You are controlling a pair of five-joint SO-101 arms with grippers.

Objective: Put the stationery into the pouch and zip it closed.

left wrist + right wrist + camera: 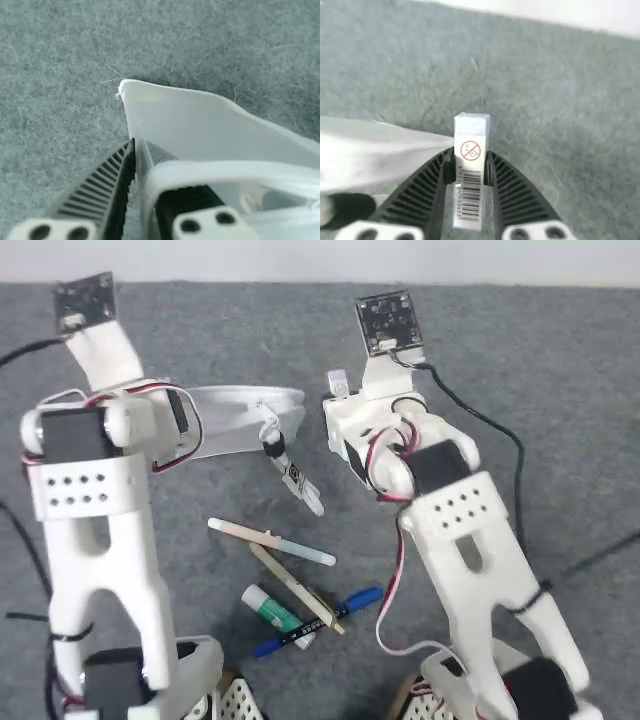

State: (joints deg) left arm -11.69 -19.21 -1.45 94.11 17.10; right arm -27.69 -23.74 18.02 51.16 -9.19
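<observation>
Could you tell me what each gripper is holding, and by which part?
The left gripper pinches the pouch by its wall near the rim. The right gripper clamps a white block, likely an eraser, by its long sides, one end protruding.

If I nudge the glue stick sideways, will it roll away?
The glue stick looks round and lies on its side, so it would probably roll. The fuzzy grey mat may slow it, and the wooden stick alongside would likely block it on that side.
</observation>
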